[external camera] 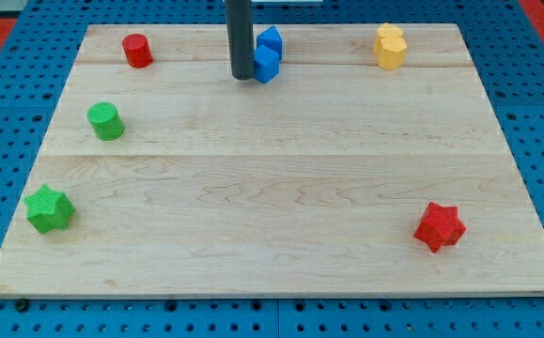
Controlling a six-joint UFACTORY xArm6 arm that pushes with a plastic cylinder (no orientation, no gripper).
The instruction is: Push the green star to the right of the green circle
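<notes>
The green star [48,208] lies near the board's left edge, toward the view's bottom. The green circle [105,121], a short cylinder, stands above it and a little to the right. My tip [241,75] rests on the board near the view's top centre, far from both green blocks. It sits just left of a blue cube and looks to be touching it or nearly so.
A red cylinder [137,50] stands at the top left. A yellow block [390,46] stands at the top right. A red star [439,226] lies at the bottom right. The wooden board [272,188] lies on a blue pegboard.
</notes>
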